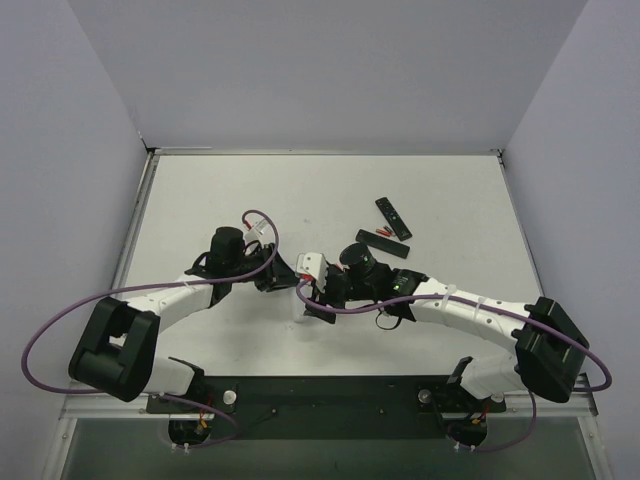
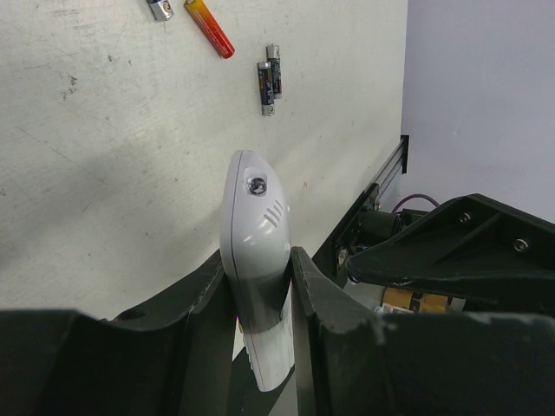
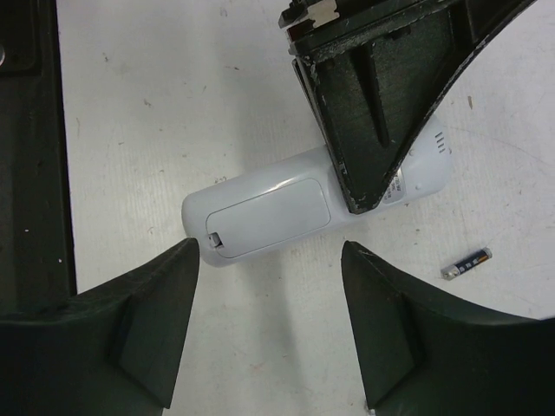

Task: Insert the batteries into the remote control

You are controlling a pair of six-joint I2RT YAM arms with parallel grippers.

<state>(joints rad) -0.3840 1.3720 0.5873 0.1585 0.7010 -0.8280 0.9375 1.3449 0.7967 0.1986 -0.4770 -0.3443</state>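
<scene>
The left gripper (image 2: 258, 260) is clamping the white remote (image 3: 260, 212) by its edges near one end, jaws nearly closed on the casing. The right gripper (image 3: 269, 260) is hanging over the remote's other end with its jaws wide apart and nothing between them, one finger on each side of the corner where the battery cover (image 3: 269, 208) is sitting closed, its latch facing the gap. Whether the remote is resting on the table (image 3: 130, 130) or is being held just off it cannot be told.

One dark grey cell (image 3: 466, 263) is lying on the table just beside the clamped end of the remote. A red cell (image 2: 208, 26) and a pair of dark cells (image 2: 270, 78) are lying farther out, beyond the remote's nose.

The main risk is leverage: the left grip is sitting far from the latch, so any push or pinch from the right fingers at the latch is likely to swing the remote in the jaws or slide it out. A finger landing beside the latch would press the cover shut rather than lift it. A slipping remote could also knock the nearby cell and send it rolling.
</scene>
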